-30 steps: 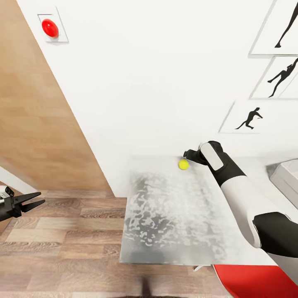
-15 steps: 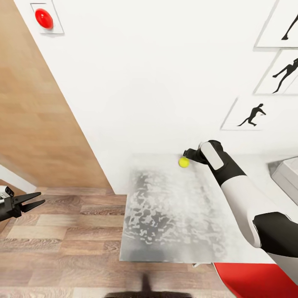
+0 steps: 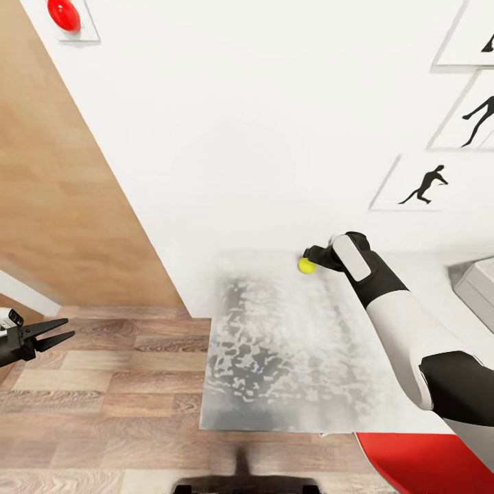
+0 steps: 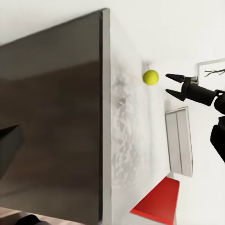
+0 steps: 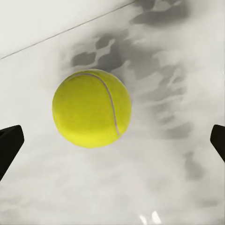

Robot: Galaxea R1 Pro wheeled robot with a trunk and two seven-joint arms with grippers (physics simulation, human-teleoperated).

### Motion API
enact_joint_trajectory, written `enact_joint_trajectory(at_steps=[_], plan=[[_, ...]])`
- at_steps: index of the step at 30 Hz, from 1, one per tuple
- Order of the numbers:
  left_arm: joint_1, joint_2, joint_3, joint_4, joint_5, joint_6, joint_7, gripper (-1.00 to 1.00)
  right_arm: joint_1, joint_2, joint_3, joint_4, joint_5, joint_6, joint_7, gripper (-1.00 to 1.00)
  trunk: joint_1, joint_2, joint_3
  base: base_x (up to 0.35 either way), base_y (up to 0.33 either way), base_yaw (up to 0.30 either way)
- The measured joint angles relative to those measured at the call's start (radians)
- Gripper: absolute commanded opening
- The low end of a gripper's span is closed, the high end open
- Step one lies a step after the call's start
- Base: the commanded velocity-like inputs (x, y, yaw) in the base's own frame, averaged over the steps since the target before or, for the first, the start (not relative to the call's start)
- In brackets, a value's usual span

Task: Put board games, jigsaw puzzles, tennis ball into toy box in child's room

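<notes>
I am looking down at the table point(image 3: 288, 370), and the whole picture is sliding a little compared with a second ago: the red button and the wall pictures point(image 3: 425, 184) are moving up and out, so my whole body is moving, not the things. The table is staying put under me. At the far right edge I am seeing a corner of the toy box point(image 3: 477, 288), well apart from the ball.

My right arm is reaching to the back of the table by the wall. The right gripper point(image 3: 314, 256) is creeping closer to the ball point(image 3: 306, 265), and it is now just beside it. Its fingers are spread wide with the ball just ahead of their tips, not squeezing yet.

My left gripper point(image 3: 60, 331) is hanging over the floor, fingers apart, holding nothing.

I think the next job is closing on the ball. It is round, so it may roll away.
</notes>
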Motion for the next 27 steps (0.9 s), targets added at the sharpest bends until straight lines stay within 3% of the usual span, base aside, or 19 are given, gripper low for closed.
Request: enact_joint_trajectory(at_steps=[27], plan=[[0.0, 0.0, 0.0, 0.0, 0.0, -0.001, 0.0, 1.0, 0.0, -0.004, -0.004, 0.0, 0.0, 0.0, 0.0, 1.0, 0.0, 0.0, -0.04, 0.005, 0.016, 0.0]])
